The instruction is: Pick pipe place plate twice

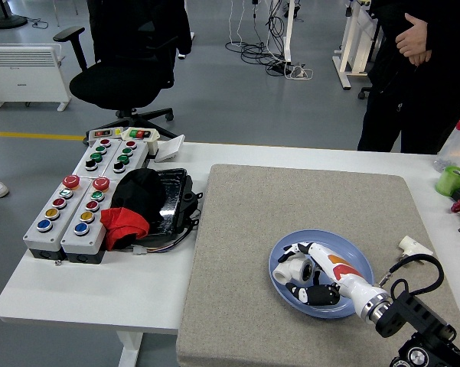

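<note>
A blue plate point(344, 250) lies on the grey mat, right of centre. My right hand point(300, 274) reaches in from the lower right and hangs over the plate's left half, opening around a white pipe fitting point(287, 271). The fitting sits low over the plate; whether it touches the plate I cannot tell. A second white pipe fitting point(415, 246) lies on the mat just right of the plate, partly hidden by my arm's cable. My left hand is out of view.
The grey mat point(298, 206) covers the table's right part. Button boxes point(76, 206) and a black and red cloth over a tray point(138, 206) sit at the left. A green cup point(449, 181) and a bottle stand at the right edge. A person point(421, 46) stands behind the table, hands clasped.
</note>
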Robot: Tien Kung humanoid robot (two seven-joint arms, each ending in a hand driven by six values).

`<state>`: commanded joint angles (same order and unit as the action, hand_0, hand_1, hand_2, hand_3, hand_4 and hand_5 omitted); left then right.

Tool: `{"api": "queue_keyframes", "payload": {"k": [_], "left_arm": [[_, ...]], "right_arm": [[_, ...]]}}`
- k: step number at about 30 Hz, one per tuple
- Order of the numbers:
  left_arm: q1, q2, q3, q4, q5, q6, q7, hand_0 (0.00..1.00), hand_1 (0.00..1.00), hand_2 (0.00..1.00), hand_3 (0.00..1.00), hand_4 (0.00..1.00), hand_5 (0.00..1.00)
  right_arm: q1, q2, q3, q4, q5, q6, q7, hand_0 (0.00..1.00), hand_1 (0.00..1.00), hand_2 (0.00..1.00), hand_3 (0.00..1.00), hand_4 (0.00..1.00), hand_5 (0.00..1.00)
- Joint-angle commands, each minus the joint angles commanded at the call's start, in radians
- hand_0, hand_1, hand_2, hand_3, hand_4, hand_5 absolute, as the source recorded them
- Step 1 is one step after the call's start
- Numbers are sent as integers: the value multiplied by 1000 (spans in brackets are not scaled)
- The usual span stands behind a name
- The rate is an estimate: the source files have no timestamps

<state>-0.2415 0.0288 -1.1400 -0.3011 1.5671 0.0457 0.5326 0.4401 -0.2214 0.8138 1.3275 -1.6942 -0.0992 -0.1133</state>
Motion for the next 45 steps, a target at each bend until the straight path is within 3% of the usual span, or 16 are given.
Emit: {"api": "queue_keyframes", "payload": {"k": [1, 2, 7, 8, 13, 14, 22, 28, 32, 38, 45], "left_arm": [[0, 0, 0, 0, 0, 0, 0, 650, 629, 633, 550, 386, 998], [1, 0, 1, 0, -1, 0, 0, 649, 629, 633, 550, 386, 998], [3, 0, 2, -1, -2, 0, 1, 649, 629, 633, 550, 386, 998], [3, 0, 2, 0, -2, 0, 1, 650, 629, 633, 550, 386, 998], [1, 0, 4, 1, -6, 1, -2, 650, 629, 633, 550, 386, 998], [1, 0, 4, 1, -6, 1, -2, 650, 631, 633, 553, 385, 998], [-4, 2, 11, 3, -19, 6, -6, 650, 631, 634, 552, 388, 998], [-7, 4, 13, 3, -25, 8, -6, 650, 631, 635, 553, 386, 998], [-7, 3, 11, 2, -21, 6, -5, 650, 631, 635, 555, 386, 998], [-7, 1, 11, 2, -18, 6, -4, 651, 631, 635, 555, 386, 998], [-8, 1, 13, 3, -22, 8, -6, 650, 631, 635, 554, 386, 998]], "right_arm": [[2, 0, -2, -2, -1, 2, -5, 591, 671, 752, 773, 614, 45], [7, -1, -7, -7, -4, -3, -5, 977, 936, 998, 967, 761, 210], [9, -1, -6, -16, 9, -22, 4, 977, 936, 998, 967, 761, 210], [8, -1, -3, -16, 14, -22, 7, 998, 985, 998, 998, 816, 260], [2, -7, 19, -2, 33, -17, 22, 998, 985, 998, 998, 816, 260], [2, -8, 22, 0, 35, -15, 23, 998, 992, 998, 998, 841, 296], [-21, -33, 168, 9, 19, -63, 37, 998, 979, 998, 998, 836, 319], [-9, -98, 311, -86, -46, -70, -1, 998, 957, 998, 987, 819, 316], [-2, -117, 344, -150, -38, -53, -21, 998, 932, 985, 957, 797, 320], [10, -129, 342, -231, 14, -7, -45, 998, 925, 979, 947, 784, 324], [14, -124, 323, -257, 78, 10, -42, 995, 916, 971, 941, 778, 324]]}}
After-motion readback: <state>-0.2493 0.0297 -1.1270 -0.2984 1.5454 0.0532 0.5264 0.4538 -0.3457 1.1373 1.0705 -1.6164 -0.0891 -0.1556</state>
